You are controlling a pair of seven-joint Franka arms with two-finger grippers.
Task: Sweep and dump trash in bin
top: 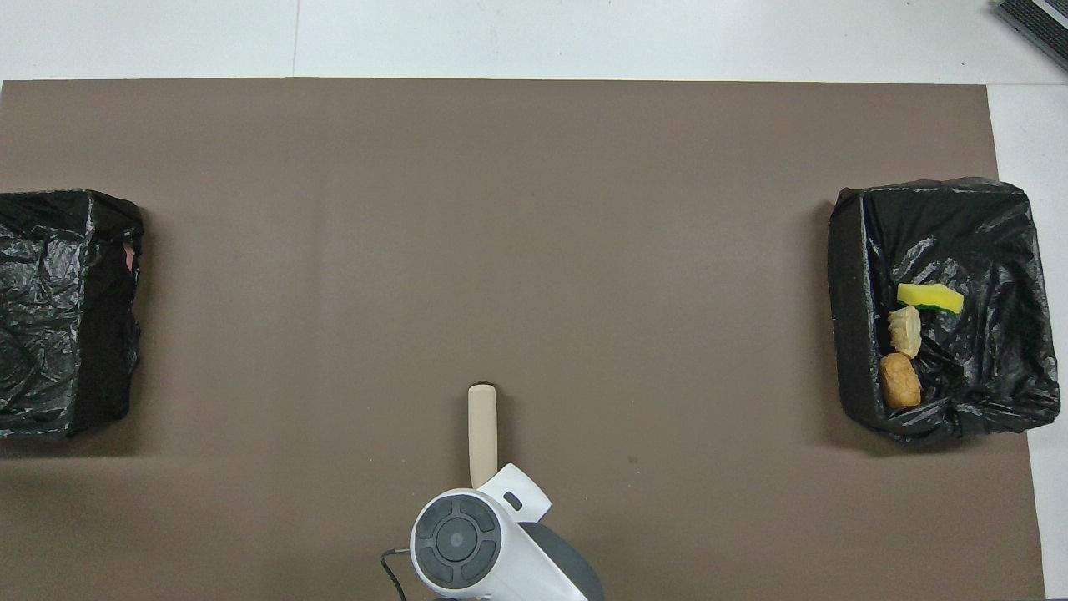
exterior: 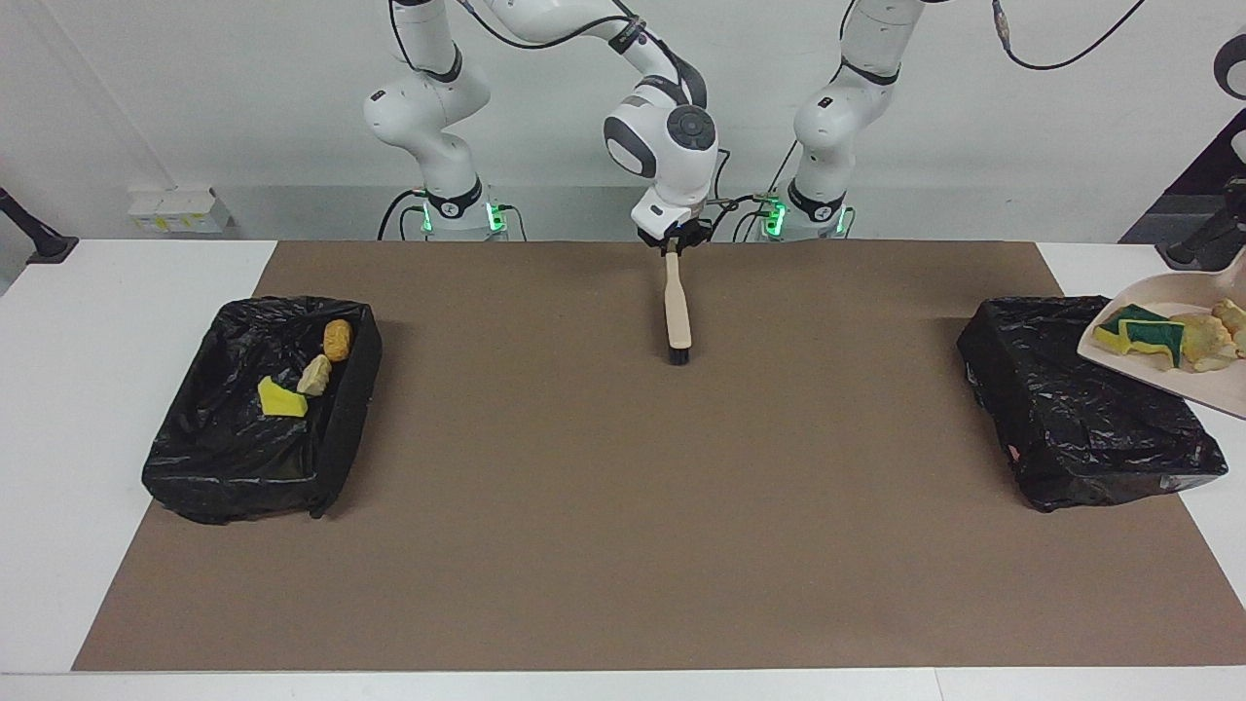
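My right gripper (exterior: 672, 243) is shut on the handle of a beige brush (exterior: 677, 312), which hangs bristles down over the mat in front of the robots. The brush also shows in the overhead view (top: 482, 434). A beige dustpan (exterior: 1168, 385) is held tilted over the black-lined bin (exterior: 1081, 419) at the left arm's end. It carries green-and-yellow sponge pieces (exterior: 1149, 334) and beige chunks (exterior: 1207, 341). The left gripper is out of view. The other black-lined bin (exterior: 195, 467) holds a yellow sponge (exterior: 280, 398), a beige chunk (exterior: 314, 375) and an orange chunk (exterior: 338, 340).
A brown mat (exterior: 623, 506) covers the table between the two bins. In the overhead view, the bin with three scraps (top: 851, 334) is at the right arm's end and the other bin (top: 50, 317) at the left arm's end.
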